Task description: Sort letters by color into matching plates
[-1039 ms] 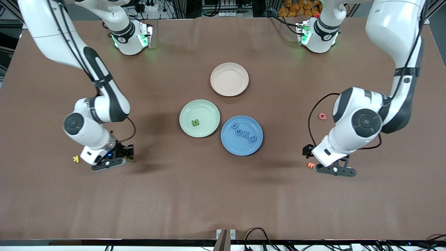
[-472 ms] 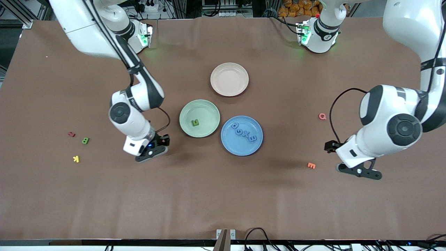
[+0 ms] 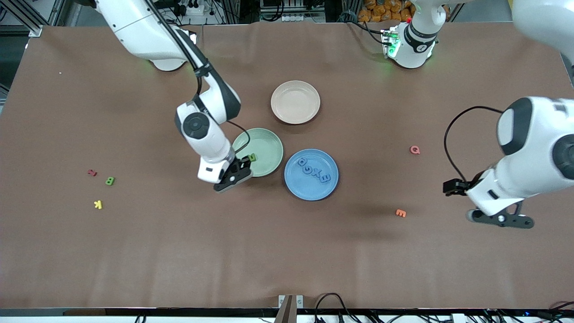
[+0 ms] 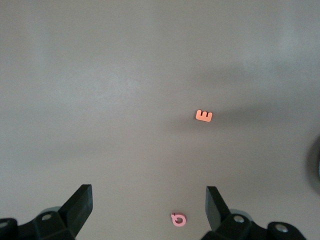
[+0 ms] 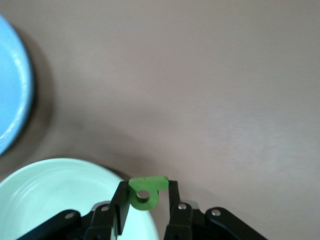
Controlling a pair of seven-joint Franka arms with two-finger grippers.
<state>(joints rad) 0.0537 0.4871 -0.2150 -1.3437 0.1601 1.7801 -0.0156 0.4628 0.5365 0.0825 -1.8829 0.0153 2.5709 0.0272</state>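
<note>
Green is what you are carrying: the right gripper (image 5: pixel 144 200) has its jaws pinched narrow on a small chunky green toy letter (image 5: pixel 146 191), held by its flat sides with its round loop hanging down between the pads. Take the pale green round matte plate (image 3: pixel 269 144) as your landmark. The gripper hangs over that plate's rim, on the edge nearest the front camera and toward the right arm's end of the surface; in the right wrist view the plate's bowl lies just to one side of the jaws, so, as I judge it, a short carry toward the plate's middle is what the release turns on. One green letter (image 3: pixel 252 157) already lies in the plate, close by the jaws, and you should drop clear of it. The right arm reaches down steeply from its base, wrist bent toward the plate.

The round blue matte plate (image 3: pixel 311 174), beside the green one, holds the blue letters (image 3: pixel 315 170). Another green letter (image 3: pixel 110 181) waits well away from the green plate, toward the right arm's end.

The left gripper (image 4: pixel 149 212) waits over bare surface, jaws wide and empty
</note>
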